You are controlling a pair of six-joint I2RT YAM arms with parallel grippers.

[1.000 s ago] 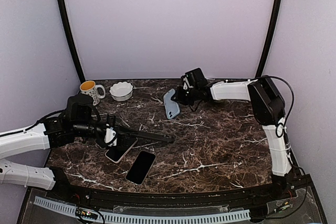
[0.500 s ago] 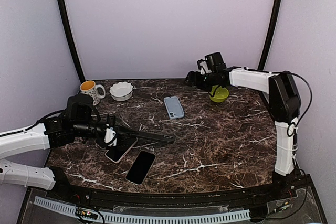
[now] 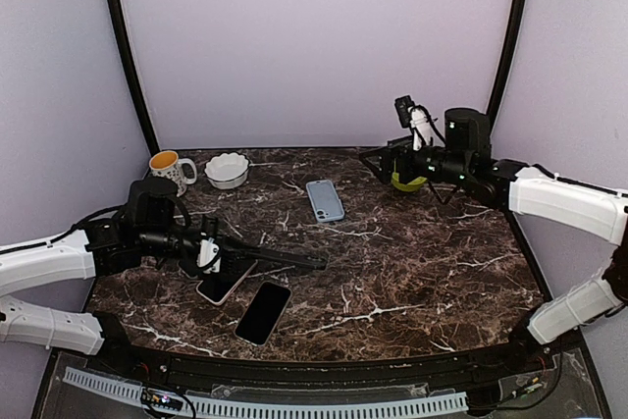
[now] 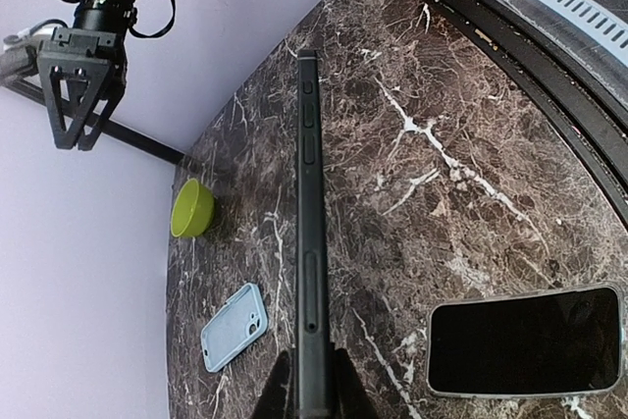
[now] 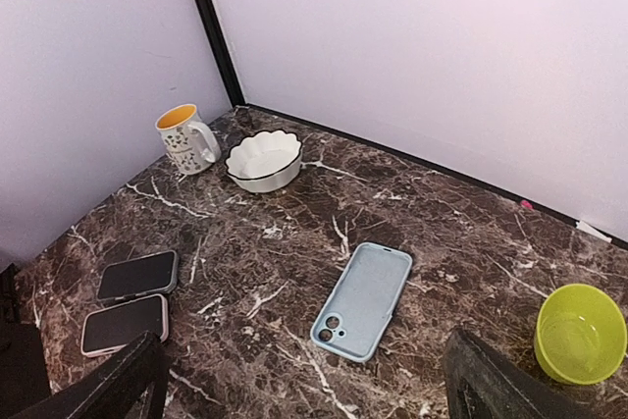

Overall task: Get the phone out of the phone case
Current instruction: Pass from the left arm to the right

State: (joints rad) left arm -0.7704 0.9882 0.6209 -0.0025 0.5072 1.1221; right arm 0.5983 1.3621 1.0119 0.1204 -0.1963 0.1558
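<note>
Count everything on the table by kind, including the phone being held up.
Phones: 3 (held phone, pale-rimmed phone, black phone)
Loose phone case: 1
Bowls: 2 (white bowl, green bowl)
Mug: 1
Total: 7

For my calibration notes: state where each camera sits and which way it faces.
Top external: high behind the bases, facing down over the table; both arms show.
Left wrist: low, facing along the held black phone toward the right gripper; own fingers show.
Right wrist: raised, facing down toward the left side; own open fingers show.
Shared by all: blue phone case, green bowl.
</note>
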